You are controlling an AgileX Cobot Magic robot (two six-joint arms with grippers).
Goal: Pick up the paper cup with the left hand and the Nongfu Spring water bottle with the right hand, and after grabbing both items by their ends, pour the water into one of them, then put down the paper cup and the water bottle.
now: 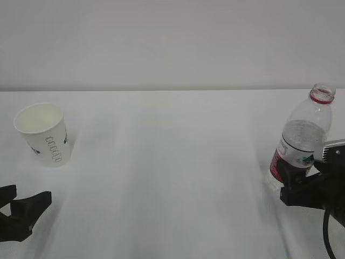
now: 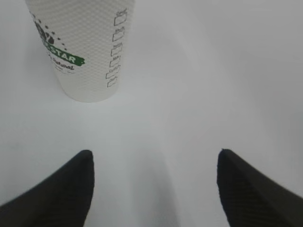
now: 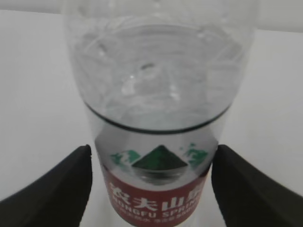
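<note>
Plainly white table (image 1: 172, 178) (bare wall (image 1: 172, 43) behind), evenly lit.

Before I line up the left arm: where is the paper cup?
The paper cup stands upright at the exterior view's far left on the white table, just beyond the open left hand, untouched.

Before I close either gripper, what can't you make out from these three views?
- Paper cup: whether it holds anything; the exterior view shows only its inner wall, and the left wrist view crops its rim.
- Water bottle: its base, hidden by the right gripper in the exterior view and cropped in the right wrist view.
- Right gripper's fingers: contact with the bottle, unclear.
- Left gripper: cropped by the frame's edge.
</note>
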